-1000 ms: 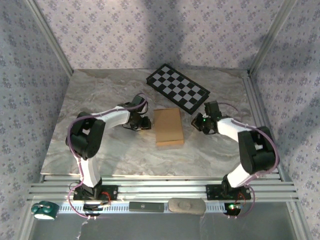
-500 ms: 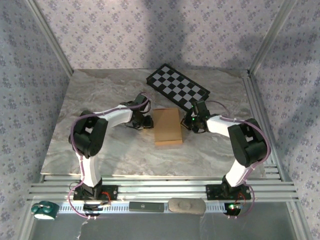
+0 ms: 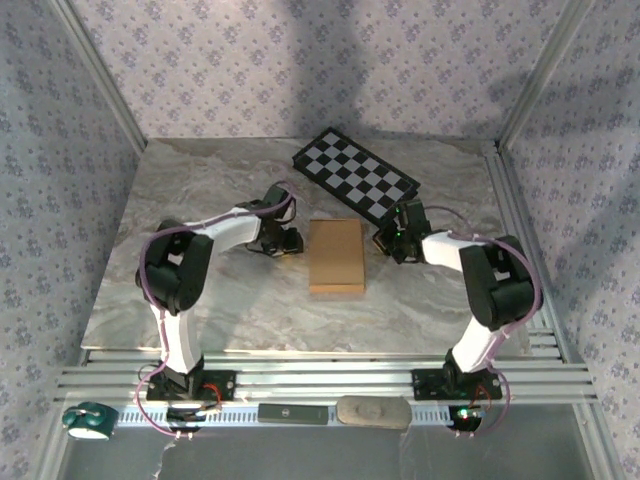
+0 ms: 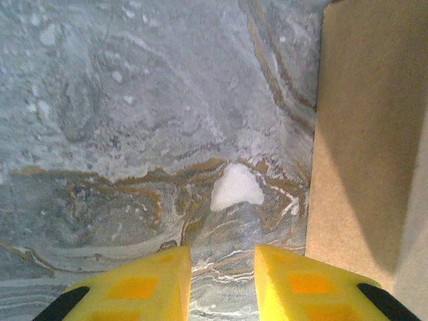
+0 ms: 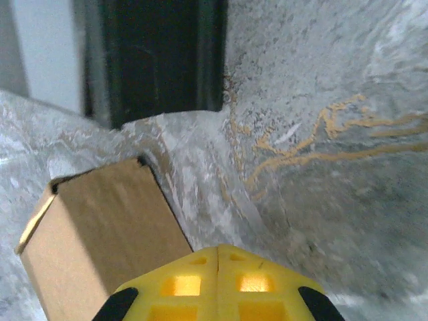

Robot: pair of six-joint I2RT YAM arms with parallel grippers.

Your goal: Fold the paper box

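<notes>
Closer than a second ago, the right tool [image 5: 219, 249] is closed and empty beside the paper box [image 3: 336, 257]. The left tool [image 4: 222, 253] stands partly open, holding nothing. The box lies on the table [image 3: 200, 300] between them, cut off in both wrist views.

The plain tan-brown cardboard paper box [image 3: 335, 257] carries no print. The bench [image 3: 200, 200] is grey marble-patterned, with white swirls and ochre veins. Near its far edge lies a black-and-white checkered board [image 3: 356, 176]. The left hand [image 4: 222, 257] and right hand [image 5: 219, 253] have bright yellow fingers. The enclosure walls [image 3: 250, 60] show pale lilac wallpaper with small purple flowers.
</notes>
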